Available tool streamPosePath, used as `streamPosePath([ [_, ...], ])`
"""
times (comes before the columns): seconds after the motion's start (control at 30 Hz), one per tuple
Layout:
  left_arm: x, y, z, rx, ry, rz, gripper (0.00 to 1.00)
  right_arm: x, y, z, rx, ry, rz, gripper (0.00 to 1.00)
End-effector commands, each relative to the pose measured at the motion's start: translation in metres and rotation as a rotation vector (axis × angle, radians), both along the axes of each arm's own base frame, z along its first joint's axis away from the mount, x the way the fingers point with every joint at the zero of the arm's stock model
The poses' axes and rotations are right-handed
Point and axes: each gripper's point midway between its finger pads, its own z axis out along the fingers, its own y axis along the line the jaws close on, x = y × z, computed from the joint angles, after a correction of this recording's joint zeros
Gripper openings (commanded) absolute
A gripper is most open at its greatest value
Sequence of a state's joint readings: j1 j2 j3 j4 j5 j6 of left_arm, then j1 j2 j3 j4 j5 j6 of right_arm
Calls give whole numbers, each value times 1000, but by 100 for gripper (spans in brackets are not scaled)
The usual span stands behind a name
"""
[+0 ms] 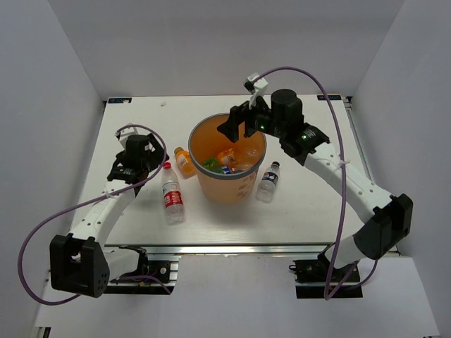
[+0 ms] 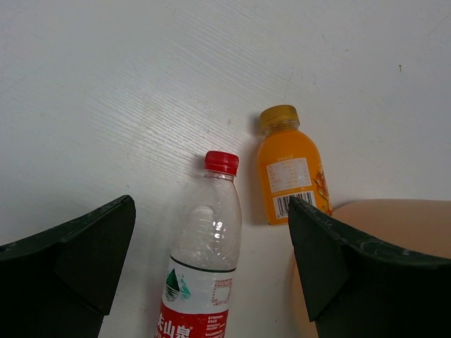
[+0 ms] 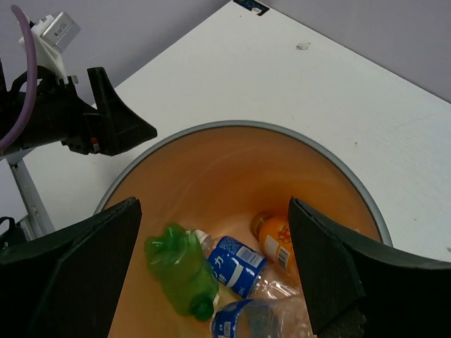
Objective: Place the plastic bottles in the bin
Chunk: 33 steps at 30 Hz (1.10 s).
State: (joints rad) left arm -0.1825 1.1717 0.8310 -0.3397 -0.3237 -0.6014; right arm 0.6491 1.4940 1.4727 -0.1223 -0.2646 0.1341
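Right gripper [image 3: 213, 211] spread wide, empty, over the bin [image 3: 232, 125], green bottle [image 3: 180, 271] beneath it.

The bench [image 1: 303, 211] is plain white. The bin [image 1: 227, 189] is orange with a grey rim. Inside it are a green bottle [image 3: 182, 271], an orange bottle [image 3: 277, 239] and two blue-labelled bottles [image 3: 236, 262]. Outside, a second orange bottle [image 2: 290, 172] has a yellow cap and a white barcode label. The clear bottle [image 2: 208, 243] has a red cap and a red-and-white label. The small bottle [image 1: 268, 181] is clear and dark-capped. The cables [image 1: 285, 68] are purple.
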Motion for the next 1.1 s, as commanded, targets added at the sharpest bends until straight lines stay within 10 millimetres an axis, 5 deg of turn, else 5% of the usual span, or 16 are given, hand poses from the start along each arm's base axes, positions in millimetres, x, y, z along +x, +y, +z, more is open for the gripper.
streamPosePath([
  [0.0, -2, -6, -6, -27, 17, -26, 98, -18, -24, 63, 106, -168, -34, 89],
  [0.13, -4, -18, -15, -69, 48, -75, 98, -13, -71, 55, 101, -209, -243, 89],
  [0.3, -20, -34, -50, -138, 142, -119, 98, 21, -174, 48, 79, -224, -686, 89],
  [0.33, -22, -39, -56, -152, 152, -135, 98, 30, -201, 37, 63, -202, -754, 89],
  [0.5, -46, -54, -96, -159, 265, -137, 98, 66, -266, -15, 62, 9, -872, 89],
  [0.63, -49, -53, -110, -113, 307, -115, 98, 88, -276, -85, -16, 270, -858, 89],
  [0.77, -54, -54, -124, -116, 355, -102, 93, 81, -276, -140, 11, 429, -869, 89],
  [0.9, -54, -52, -121, -103, 369, -89, 63, 75, -274, -162, 62, 483, -893, 89],
  [1.0, -51, -39, -96, -67, 328, -31, 47, 65, -279, -180, 42, 509, -922, 89],
  [1.07, -43, -33, -68, -62, 265, 11, 46, 59, -280, -182, 57, 500, -932, 89],
])
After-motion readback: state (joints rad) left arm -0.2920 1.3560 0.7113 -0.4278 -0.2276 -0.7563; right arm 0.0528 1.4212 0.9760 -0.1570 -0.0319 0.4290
